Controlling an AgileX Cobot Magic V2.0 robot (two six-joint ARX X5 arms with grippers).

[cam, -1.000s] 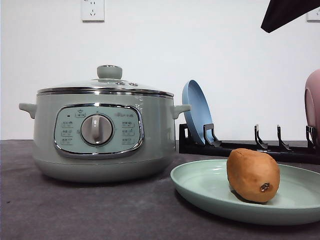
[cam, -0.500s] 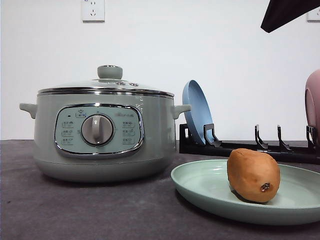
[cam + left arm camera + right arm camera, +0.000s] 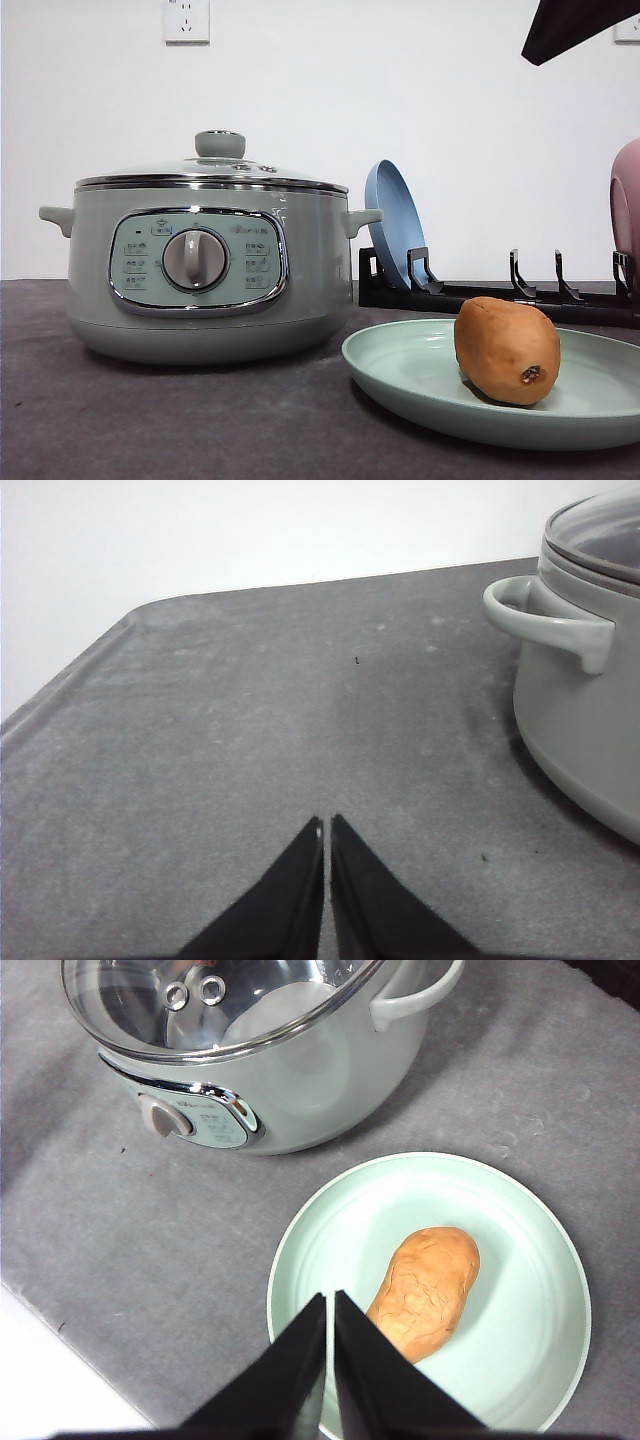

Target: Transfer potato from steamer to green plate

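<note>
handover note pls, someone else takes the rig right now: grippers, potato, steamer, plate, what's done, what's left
Left gripper: shut, empty, above bare table beside the steamer.
Right gripper: shut, empty, above the green plate.
Potato: lying on the green plate, free of both grippers.
Steamer: lid on.
Done: potato is out of the steamer and on the plate.
Left: nothing on the transfer itself; arms could be parked.
</note>
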